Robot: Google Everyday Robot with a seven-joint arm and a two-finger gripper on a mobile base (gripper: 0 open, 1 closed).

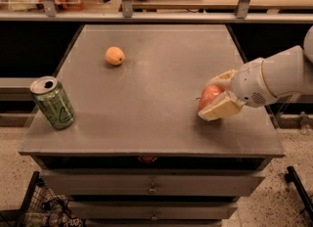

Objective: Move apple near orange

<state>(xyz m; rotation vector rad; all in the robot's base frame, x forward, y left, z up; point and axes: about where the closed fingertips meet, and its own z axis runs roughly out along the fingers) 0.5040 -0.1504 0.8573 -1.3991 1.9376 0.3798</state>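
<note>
Gripper (206,101) is at the right side of the table (156,89), near the front edge. Its fingers (221,109) are narrowed onto the apple (210,95), one pad behind it and one in front, and both look to be in contact. I read that as a grasp. The apple looks to be sitting on the tabletop, not lifted.

The orange (115,56) is well apart from it, back-left of centre.

Risks from here:
- The apple is round with smooth skin, and the pads are flat, pale and look hard. That gives a small contact patch, so it could squirt out on lift or swing.
- The front pad sits low on the fruit. If the grip is below the equator, the apple can pop upward.
- The tabletop is smooth, dull metal. A dropped or released apple will roll, and the front and right edges are close.
- Setting down too close could bump the orange, which is small, smooth and round, so it rolls off easily.
- The green can (53,102) at front-left is upright, with a thin wall, but it's out of the direct path.
</note>
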